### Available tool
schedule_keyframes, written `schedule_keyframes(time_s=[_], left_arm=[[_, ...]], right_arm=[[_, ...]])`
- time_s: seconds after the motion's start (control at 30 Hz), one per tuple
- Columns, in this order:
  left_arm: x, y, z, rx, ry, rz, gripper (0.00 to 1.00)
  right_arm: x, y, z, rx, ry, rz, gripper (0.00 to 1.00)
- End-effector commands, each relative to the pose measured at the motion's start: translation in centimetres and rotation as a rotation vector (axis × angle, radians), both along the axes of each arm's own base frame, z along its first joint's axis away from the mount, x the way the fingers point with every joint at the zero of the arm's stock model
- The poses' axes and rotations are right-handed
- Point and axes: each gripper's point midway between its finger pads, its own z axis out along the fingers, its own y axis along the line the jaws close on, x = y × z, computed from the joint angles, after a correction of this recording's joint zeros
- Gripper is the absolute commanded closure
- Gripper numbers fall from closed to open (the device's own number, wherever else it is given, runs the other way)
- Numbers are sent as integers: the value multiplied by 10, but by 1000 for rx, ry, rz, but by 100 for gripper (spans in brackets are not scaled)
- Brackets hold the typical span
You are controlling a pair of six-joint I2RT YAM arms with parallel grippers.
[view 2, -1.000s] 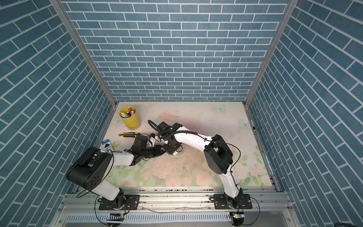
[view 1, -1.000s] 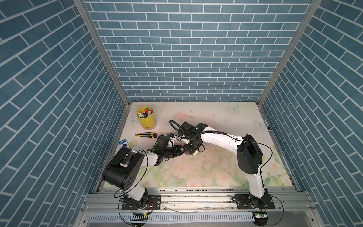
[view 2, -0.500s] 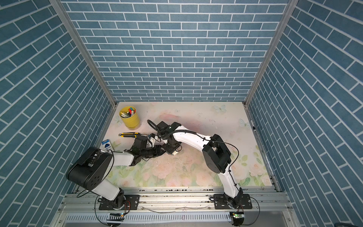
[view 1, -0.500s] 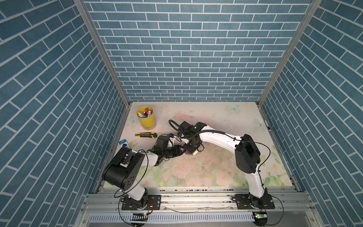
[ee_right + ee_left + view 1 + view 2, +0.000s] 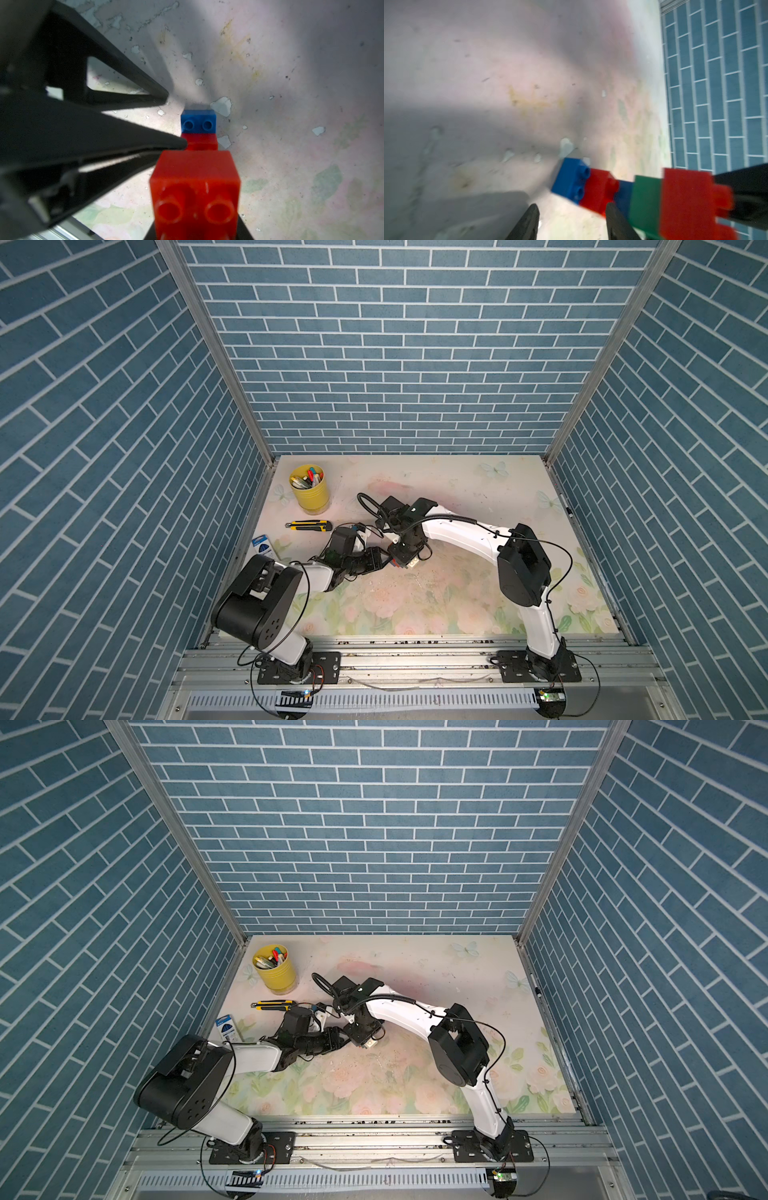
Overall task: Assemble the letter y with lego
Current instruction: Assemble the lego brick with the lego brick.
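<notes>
The letter y (image 5: 404, 563) is a joined row of blue, red, blue, green and red bricks (image 5: 643, 197), held just above the mat left of centre. My right gripper (image 5: 405, 556) comes down from above, shut on its near red brick (image 5: 195, 187); a blue brick (image 5: 198, 124) forms the far end. A white brick (image 5: 371, 1045) shows at the cluster in a top view. My left gripper (image 5: 572, 216) reaches in low from the left, open with only mat between its fingers. One of its fingertips (image 5: 184, 144) lies against the second red brick.
A yellow cup of pens (image 5: 309, 489) stands at the back left. A yellow-black utility knife (image 5: 308, 525) lies in front of it, and a small blue-white pack (image 5: 262, 544) sits by the left wall. Blue brick walls close in three sides.
The right arm's elbow has shifted slightly to the left. Both grippers stay together at the cluster.
</notes>
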Motion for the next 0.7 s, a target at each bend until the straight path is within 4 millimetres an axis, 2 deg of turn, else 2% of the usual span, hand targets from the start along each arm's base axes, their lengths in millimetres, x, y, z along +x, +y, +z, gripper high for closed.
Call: schedule_keyframes(time_s=[0.0,0.2,0.3,0.57,0.67], left_arm=[[-44,36,-52,186,230,53,46],[-43,37,-37,191,207,57,45],[-44,41,-28,207,191,64,44],[-47,49,-17,241,176,75,43],[-46,50,-16,240,175,83,43]], right_arm=[[-1,-10,-14,-42,30,-36,74],[0,-8,-10,-22,26,-34,74],[4,-6,-2,30,34,-50,74],[6,3,38,336,137,-70,73],[6,2,45,430,186,-77,73]])
